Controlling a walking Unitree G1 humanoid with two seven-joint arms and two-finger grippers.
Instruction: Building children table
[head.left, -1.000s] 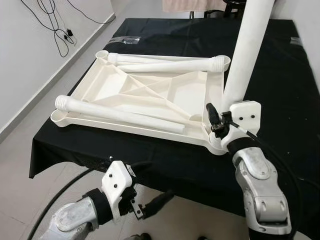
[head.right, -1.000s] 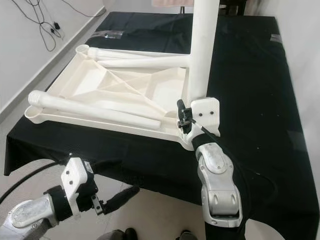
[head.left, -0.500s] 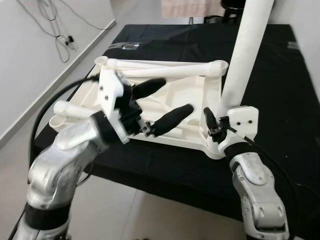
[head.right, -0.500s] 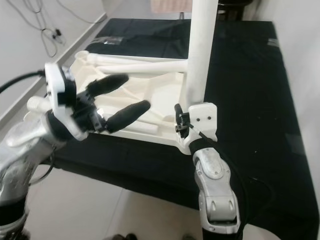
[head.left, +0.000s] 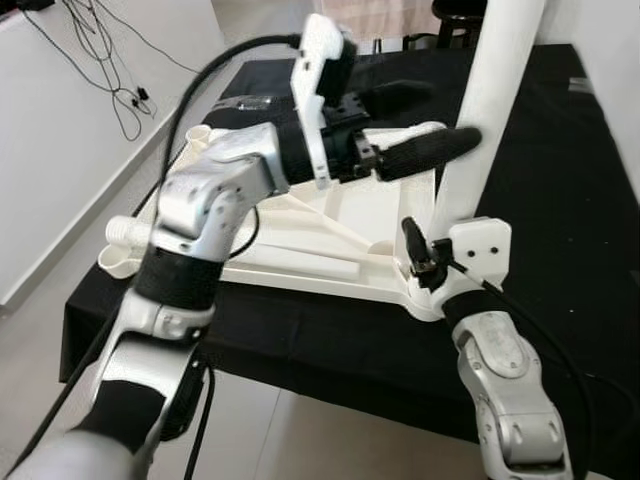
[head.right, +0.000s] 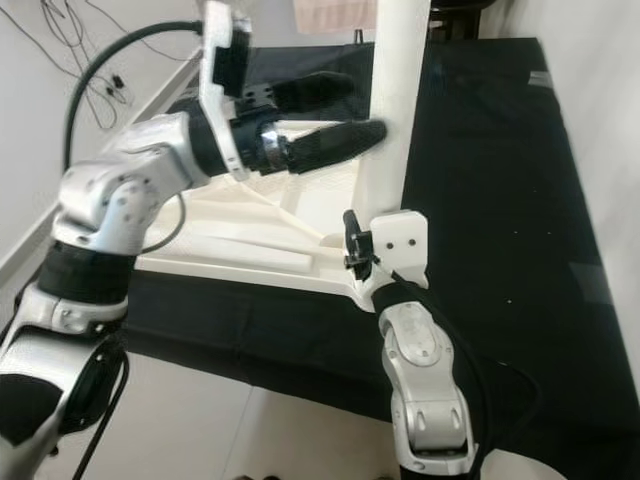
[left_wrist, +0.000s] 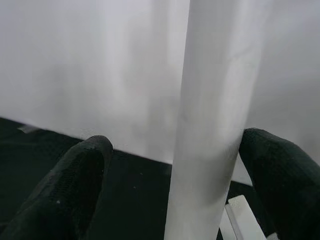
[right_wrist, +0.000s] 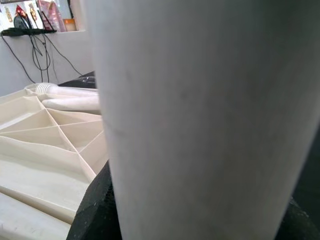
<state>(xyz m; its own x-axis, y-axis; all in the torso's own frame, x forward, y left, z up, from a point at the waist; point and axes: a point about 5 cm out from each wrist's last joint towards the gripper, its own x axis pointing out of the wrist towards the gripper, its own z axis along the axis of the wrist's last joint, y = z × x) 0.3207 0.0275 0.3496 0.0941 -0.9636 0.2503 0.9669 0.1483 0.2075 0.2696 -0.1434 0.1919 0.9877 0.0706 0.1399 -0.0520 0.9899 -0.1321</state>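
Observation:
A white table top (head.left: 330, 285) lies upside down on the black-covered table. One white leg (head.left: 490, 110) stands upright at its near right corner. My right gripper (head.left: 432, 262) is shut on the base of this leg, whose shaft looms close in the right wrist view (right_wrist: 200, 125). My left gripper (head.left: 432, 122) is raised to mid height of the same leg and is open, one black finger (left_wrist: 75, 185) on each side of the shaft (left_wrist: 215, 125). Another loose leg (head.right: 260, 250) lies inside the top, and more legs (right_wrist: 65, 90) lie at its far side.
The black cloth (head.left: 570, 150) runs to the table's right and far edges. Cables (head.left: 110, 60) hang on the white wall at the left, above a strip of bare floor (head.left: 40, 330). My left arm (head.left: 220, 190) reaches across the table top.
My left arm has swung up from below the table's front edge, over the table top, to the upright leg. The right gripper has kept its hold on the leg's base.

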